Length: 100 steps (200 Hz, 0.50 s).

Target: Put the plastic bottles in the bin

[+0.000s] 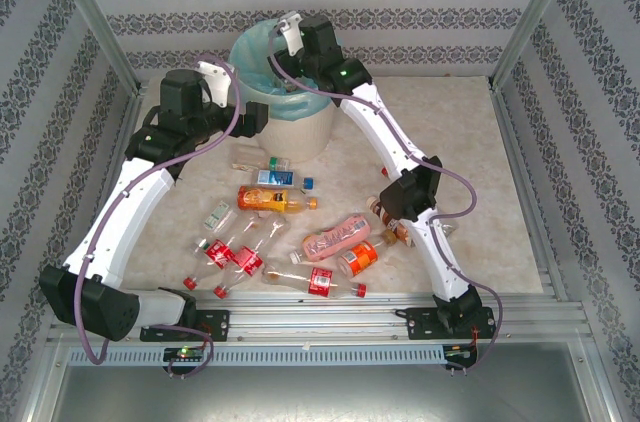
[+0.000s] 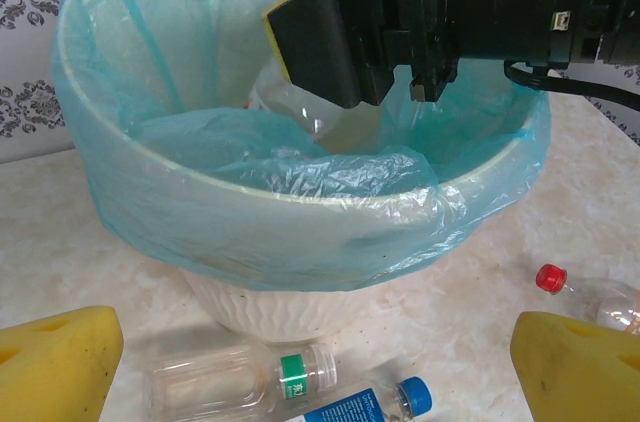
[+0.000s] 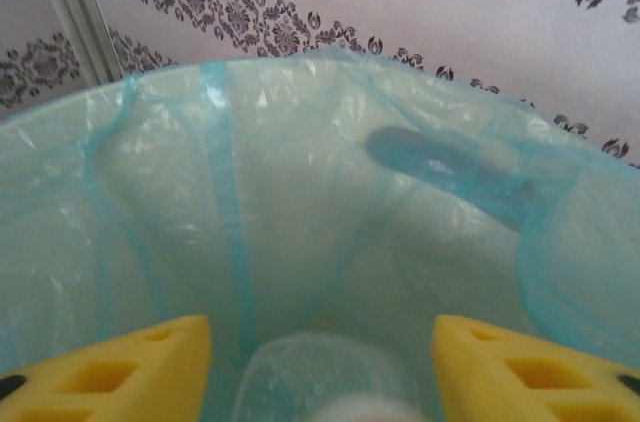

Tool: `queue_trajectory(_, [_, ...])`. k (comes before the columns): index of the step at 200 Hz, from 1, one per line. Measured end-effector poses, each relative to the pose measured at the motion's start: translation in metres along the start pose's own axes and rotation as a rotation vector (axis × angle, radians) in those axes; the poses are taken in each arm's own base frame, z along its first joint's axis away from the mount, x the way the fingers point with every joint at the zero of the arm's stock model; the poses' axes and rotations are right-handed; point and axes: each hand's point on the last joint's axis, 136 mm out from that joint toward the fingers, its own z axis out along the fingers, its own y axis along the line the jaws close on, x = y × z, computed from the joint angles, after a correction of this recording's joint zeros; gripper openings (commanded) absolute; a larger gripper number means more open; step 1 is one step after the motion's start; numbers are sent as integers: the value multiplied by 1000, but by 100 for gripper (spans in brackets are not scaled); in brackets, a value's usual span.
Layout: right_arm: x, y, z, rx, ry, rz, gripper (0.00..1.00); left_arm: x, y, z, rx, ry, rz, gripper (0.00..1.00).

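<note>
The bin [image 1: 305, 137] is a cream-white basket lined with a light blue bag [image 1: 252, 50], at the back of the table. My right gripper [image 1: 290, 40] hangs over its mouth, open, and a clear plastic bottle [image 3: 320, 382] sits loose between its yellow fingers [image 3: 130, 367], clear of both pads. In the left wrist view that bottle [image 2: 300, 107] hangs inside the bin [image 2: 250, 217]. My left gripper [image 1: 260, 118] stands open beside the bin's front, holding nothing. Several plastic bottles lie on the table: an orange one [image 1: 272, 201], a pink one [image 1: 335, 239] and clear ones with red labels [image 1: 315, 282].
Below my left gripper [image 2: 318, 347] lie a clear bottle with a green label [image 2: 240, 382] and a blue-capped one [image 2: 370, 404]. A red-capped bottle [image 2: 590, 297] lies to the right. The right arm's wrist [image 2: 480, 2] crosses above the bin. Patterned walls and metal rails enclose the table.
</note>
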Motion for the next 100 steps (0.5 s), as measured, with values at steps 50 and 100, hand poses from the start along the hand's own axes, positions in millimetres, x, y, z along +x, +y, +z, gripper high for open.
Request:
queue_trajectory(50, [-44, 21, -19, -24, -130, -18, 67, -1, 4, 0, -8, -5, -4, 100])
queue_trajectory(100, [-93, 31, -62, -38, -243, -25, 66, 0, 5, 0, -7, -7, -5, 100])
